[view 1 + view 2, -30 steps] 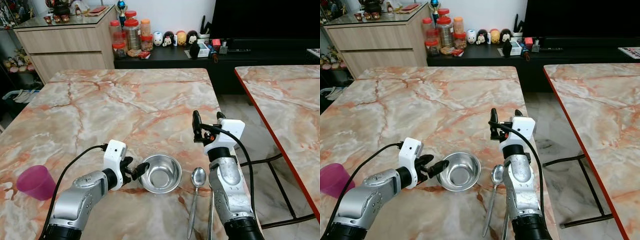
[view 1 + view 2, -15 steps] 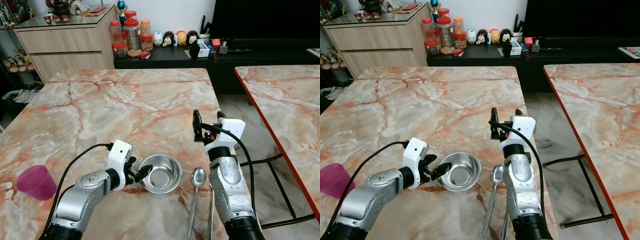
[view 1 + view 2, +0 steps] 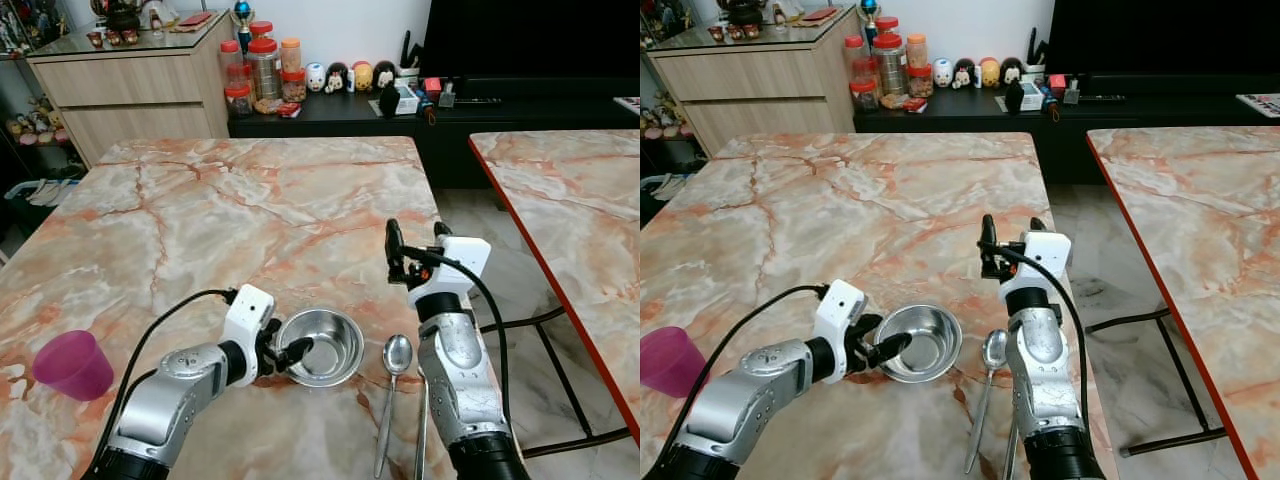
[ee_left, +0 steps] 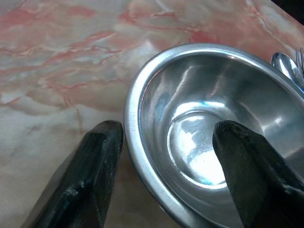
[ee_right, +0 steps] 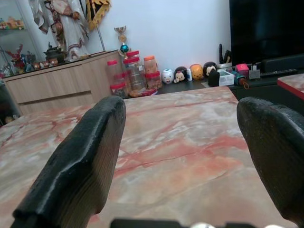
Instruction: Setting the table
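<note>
**Steel bowl straddled at its near-left rim**

Left eye view: a shiny round steel bowl (image 3: 322, 347) sits upright and empty near the near edge of the marble counter (image 3: 250, 210). The left tool (image 3: 287, 352) is at its left rim. Just right of the bowl lies a spoon (image 3: 392, 390), with a fork (image 3: 422, 425) beside it. A pink cup (image 3: 72, 365) stands well apart at far left. The right tool (image 3: 412, 240) is raised above the counter, beyond the spoon.

Left wrist view: the left tool's fingers (image 4: 90, 175) are spread, one outside the bowl's rim, the other inside over the polished, reflective hollow.

Right wrist view: the right tool's fingers (image 5: 80, 161) stand wide apart, holding nothing, with jars (image 5: 135, 76) far behind.
</note>
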